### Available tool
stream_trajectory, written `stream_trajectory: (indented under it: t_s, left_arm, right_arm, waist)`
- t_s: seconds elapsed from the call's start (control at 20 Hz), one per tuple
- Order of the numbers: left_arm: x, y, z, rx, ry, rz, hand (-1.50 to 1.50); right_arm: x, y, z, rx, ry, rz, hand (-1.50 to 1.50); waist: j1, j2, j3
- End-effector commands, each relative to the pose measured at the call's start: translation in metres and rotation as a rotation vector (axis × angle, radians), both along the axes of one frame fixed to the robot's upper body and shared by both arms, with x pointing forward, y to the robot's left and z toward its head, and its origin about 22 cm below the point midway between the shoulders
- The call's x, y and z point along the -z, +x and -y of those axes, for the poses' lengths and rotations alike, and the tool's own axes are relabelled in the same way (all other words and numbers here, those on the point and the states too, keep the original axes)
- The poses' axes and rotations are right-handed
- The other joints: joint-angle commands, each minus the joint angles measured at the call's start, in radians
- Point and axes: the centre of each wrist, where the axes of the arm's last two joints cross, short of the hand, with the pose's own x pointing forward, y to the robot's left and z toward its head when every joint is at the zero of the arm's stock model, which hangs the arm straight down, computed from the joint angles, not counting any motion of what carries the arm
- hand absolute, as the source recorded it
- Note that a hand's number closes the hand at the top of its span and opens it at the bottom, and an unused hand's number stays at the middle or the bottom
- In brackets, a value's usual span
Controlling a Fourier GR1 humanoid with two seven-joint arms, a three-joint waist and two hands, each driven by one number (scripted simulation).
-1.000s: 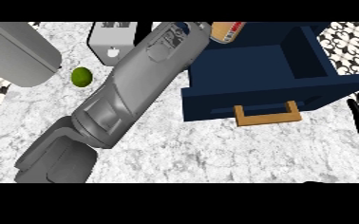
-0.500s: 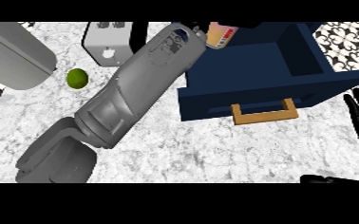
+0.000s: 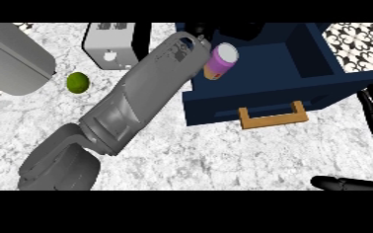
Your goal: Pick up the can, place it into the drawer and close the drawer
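Note:
A purple can (image 3: pixel 221 60) with a tan end lies tilted inside the open dark blue drawer (image 3: pixel 320 86), close to its left wall. My left forearm stretches from the lower left up to the drawer. Its black left hand (image 3: pixel 241 30) hangs over the drawer's back part, just beyond the can, with the fingers spread and apart from it. The can rests beside the wrist. An orange-brown handle (image 3: pixel 271 116) sits on the drawer's front. At the lower right edge, only straight dark fingers of my right hand (image 3: pixel 341 182) show.
A green lime (image 3: pixel 78 82) lies on the marble counter left of my forearm. A white box-shaped appliance (image 3: pixel 109 47) stands behind it, and a large grey rounded object (image 3: pixel 22 61) fills the far left. Patterned tiles (image 3: pixel 350 38) show at the top right.
The can has gone from the left hand's fingers down and slightly left into the drawer. The left arm has stayed at about the same place over the drawer. The right hand's fingers now show more.

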Motion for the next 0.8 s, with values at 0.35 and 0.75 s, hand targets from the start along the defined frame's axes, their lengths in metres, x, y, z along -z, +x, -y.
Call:
stream_trajectory:
  t_s: [0.35, 0.75]
  left_arm:
    - [0.016, -0.002, -0.003, -0.071, -0.026, -0.005, -1.5]
    - [0.018, -0.001, -0.006, -0.109, -0.108, 0.003, -1.5]
  right_arm:
    - [-0.006, -0.002, -0.008, -0.008, 0.011, 0.004, -1.5]
    - [-0.026, -0.006, 0.002, 0.005, -0.237, 0.133, -1.5]
  waist:
    - [-0.011, 0.0, -0.001]
    - [-0.018, 0.008, -0.001]
